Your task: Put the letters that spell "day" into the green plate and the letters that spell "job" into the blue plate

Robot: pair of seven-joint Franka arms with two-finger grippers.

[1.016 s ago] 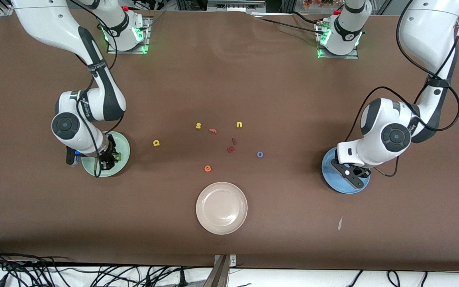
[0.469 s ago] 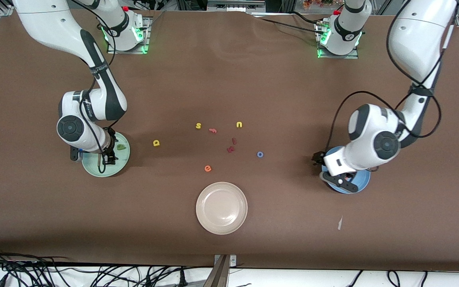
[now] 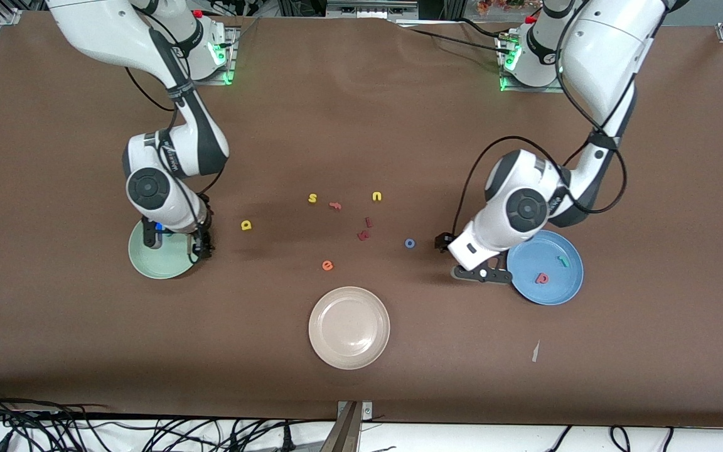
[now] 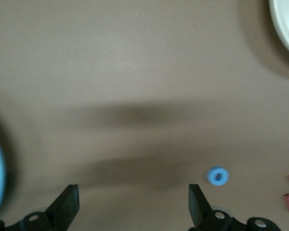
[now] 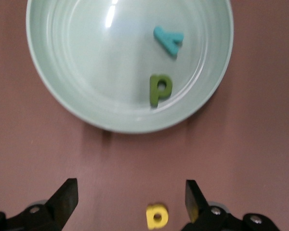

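Two letters already in the green plate (image 5: 62,91): dark green d (image 5: 159,89) and teal y (image 5: 169,39); yellow a (image 3: 246,225) on the table beside it; right gripper (image 5: 130,202) spread wide, empty, over bare table between them; teal j (image 3: 563,261) and salmon-red b (image 3: 542,277) in the blue plate (image 3: 562,289); blue o (image 3: 410,243) on the table; left gripper (image 4: 133,207) open, empty, near it.

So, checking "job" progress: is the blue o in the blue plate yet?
No, the o lies on the table, apart from the blue plate.

green plate (image 3: 148,263) partly hidden under right arm, beige plate (image 4: 286,24) fully in view
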